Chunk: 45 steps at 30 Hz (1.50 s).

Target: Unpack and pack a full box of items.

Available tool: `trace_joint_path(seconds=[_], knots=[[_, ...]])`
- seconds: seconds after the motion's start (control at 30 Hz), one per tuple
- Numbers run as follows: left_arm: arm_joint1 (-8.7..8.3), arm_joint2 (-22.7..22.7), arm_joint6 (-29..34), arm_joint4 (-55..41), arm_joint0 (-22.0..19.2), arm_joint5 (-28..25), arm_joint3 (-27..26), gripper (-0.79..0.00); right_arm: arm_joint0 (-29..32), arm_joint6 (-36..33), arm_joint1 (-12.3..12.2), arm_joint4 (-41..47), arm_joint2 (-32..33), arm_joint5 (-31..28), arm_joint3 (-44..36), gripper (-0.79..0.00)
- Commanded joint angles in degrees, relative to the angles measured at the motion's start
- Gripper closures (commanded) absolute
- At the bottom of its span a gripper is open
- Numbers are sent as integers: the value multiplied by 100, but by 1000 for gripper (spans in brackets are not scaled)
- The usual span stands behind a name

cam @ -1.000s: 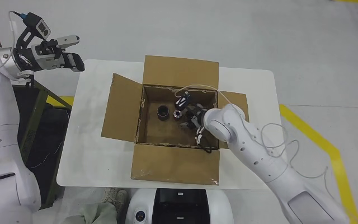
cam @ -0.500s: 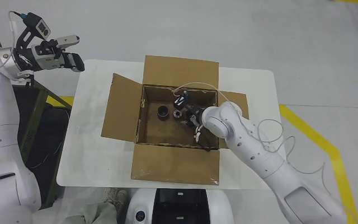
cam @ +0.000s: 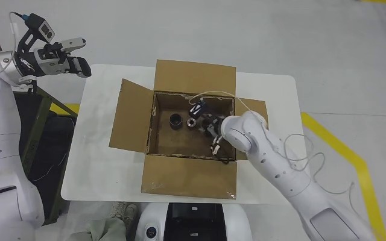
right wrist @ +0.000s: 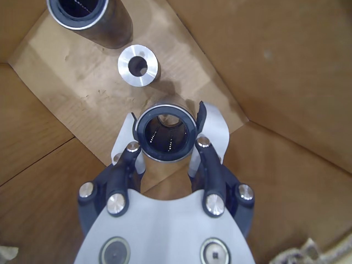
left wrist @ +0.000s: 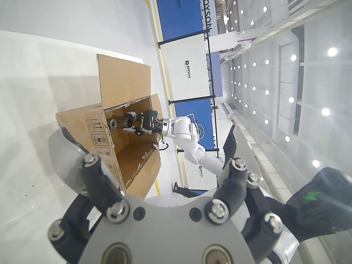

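My right gripper (right wrist: 167, 115) is down inside the open cardboard box (right wrist: 275, 56), set around an upright linear bearing (right wrist: 165, 138) just below frame centre. It is clamping the bearing. Just beyond, apart from it, stands a short aluminium sleeve (right wrist: 137, 68), and farther off, at the upper left, a taller bearing (right wrist: 79, 1). In the top view, my left gripper (cam: 81, 55) hangs at the upper left, past the corner of the white table (cam: 102, 175), spread wide and empty.
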State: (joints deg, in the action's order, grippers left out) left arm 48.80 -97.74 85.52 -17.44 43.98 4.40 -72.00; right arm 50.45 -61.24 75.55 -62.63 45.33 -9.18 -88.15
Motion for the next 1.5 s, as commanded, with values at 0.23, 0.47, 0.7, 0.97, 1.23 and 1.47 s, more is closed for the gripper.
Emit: trace_joint_path(seconds=[0.23, 0.47, 0.7, 0.97, 1.23, 1.47], knots=[[0, 0, 0, 0, 0, 0, 0, -785, 646, -186, -188, 60, 526, -282, -1387, 0], [0, 0, 0, 0, 0, 0, 0, -785, 1134, -125, -320, 177, 997, -456, -2254, 0], [0, 0, 0, 0, 0, 0, 0, -785, 1457, 304, -366, 186, 1214, -331, -2730, 0], [0, 0, 0, 0, 0, 0, 0, -785, 1698, 653, -391, 640, 1536, -67, -3202, 0], [0, 0, 0, 0, 0, 0, 0, -785, 2035, 790, -453, 583, 2027, 332, -3506, 0], [0, 0, 0, 0, 0, 0, 0, -785, 2647, 786, -555, 575, 2692, 390, -3947, 0]])
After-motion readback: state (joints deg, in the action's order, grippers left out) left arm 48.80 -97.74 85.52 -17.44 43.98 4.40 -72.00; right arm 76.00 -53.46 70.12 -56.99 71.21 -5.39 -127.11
